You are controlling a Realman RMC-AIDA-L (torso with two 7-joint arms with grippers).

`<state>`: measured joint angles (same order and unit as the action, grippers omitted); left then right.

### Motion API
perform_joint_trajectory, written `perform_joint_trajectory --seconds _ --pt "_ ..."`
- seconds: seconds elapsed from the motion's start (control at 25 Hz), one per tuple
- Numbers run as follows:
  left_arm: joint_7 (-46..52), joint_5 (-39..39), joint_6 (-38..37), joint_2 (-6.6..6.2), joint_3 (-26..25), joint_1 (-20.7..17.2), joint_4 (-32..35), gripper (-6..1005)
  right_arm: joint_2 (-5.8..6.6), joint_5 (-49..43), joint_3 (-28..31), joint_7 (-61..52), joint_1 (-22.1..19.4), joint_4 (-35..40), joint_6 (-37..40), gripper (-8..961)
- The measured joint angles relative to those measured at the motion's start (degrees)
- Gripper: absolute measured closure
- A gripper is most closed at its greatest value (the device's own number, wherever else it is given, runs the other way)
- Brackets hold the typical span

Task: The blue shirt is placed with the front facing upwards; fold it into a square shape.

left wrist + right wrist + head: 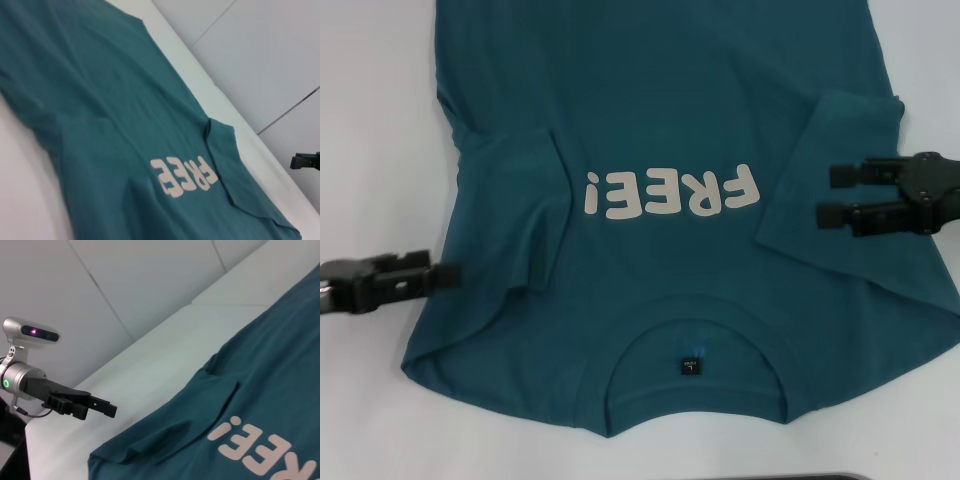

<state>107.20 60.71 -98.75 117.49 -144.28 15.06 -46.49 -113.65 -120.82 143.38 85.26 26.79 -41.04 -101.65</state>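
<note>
We find the blue shirt lying front up on the white table, collar nearest the robot and the white lettering reading upside down from the head view. Both short sleeves are already turned inward over the chest, one on each side of the lettering. The shirt's long axis runs straight away from the robot, hem out of view at the far end. Our left gripper sits at the shirt's left edge, level with the shoulder; its fingers are spread apart with nothing between them, tip well above the cloth. Our right gripper hangs over the folded right sleeve with its fingers spread apart, empty. The two stand on opposite sides of the shirt, roughly even in reach, the right slightly farther up the body. We judge the side folds come next: each gripper must take its own edge and carry it inward toward the centre line.
</note>
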Motion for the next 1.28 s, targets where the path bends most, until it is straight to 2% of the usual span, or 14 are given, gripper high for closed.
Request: perform_joint_trajectory --seconds 0.16,0.36,1.28 --pt "1.6 -0.9 -0.6 -1.29 -0.1 -1.7 0.3 114 -0.11 -0.9 -0.3 -0.1 0.9 0.5 0.2 29" --pt "2.0 -2.9 -0.7 -2.28 -0.2 -2.3 1.3 114 -0.38 -1.5 -0.2 -0.2 1.3 0.6 0.3 29" --pt "2.0 -8.9 -0.8 -2.48 -0.7 -1.8 3.2 114 -0.50 -1.2 0.9 -1.2 1.4 0.6 0.3 28"
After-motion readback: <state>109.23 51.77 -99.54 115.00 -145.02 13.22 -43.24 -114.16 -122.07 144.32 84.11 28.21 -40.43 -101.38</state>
